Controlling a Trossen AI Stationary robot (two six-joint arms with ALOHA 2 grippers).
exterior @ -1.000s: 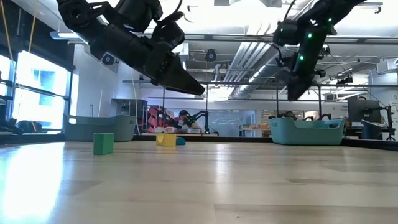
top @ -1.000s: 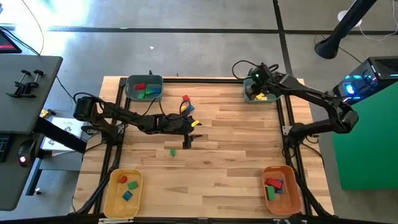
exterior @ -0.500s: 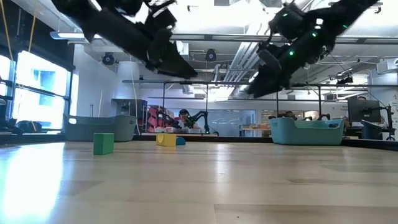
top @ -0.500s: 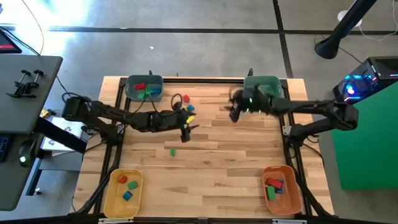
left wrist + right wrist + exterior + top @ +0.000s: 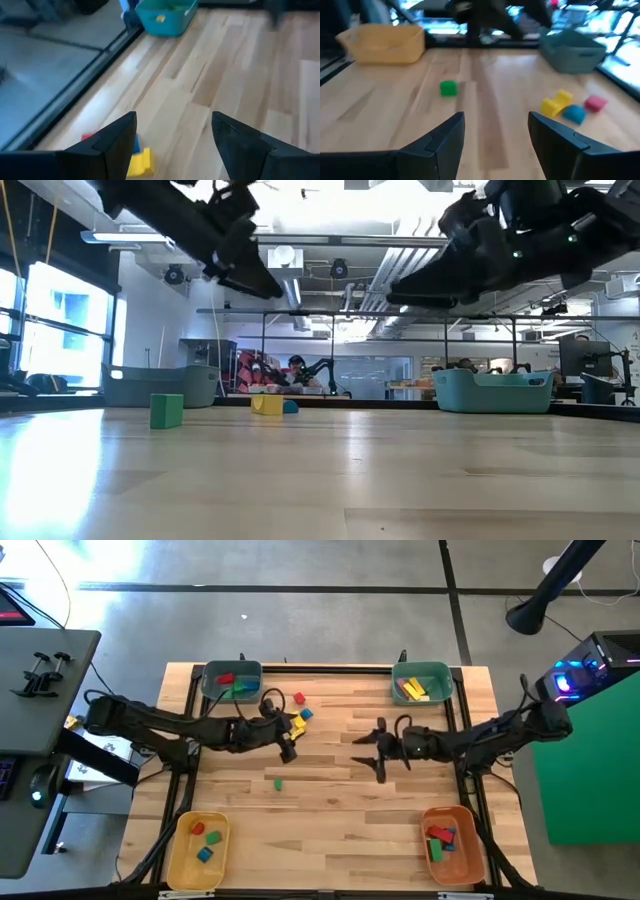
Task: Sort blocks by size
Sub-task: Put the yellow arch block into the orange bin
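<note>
High view: yellow block point(image 5: 297, 721) long axis diagonal, both the left gripper point(image 5: 288, 747) and right gripper point(image 5: 372, 751) agape, empty.

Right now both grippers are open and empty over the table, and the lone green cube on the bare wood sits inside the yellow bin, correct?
Not quite. The green cube lies on the open table, outside any bin, as the high view shows. The rest holds: the left gripper and right gripper are both open and empty above the table.
</note>
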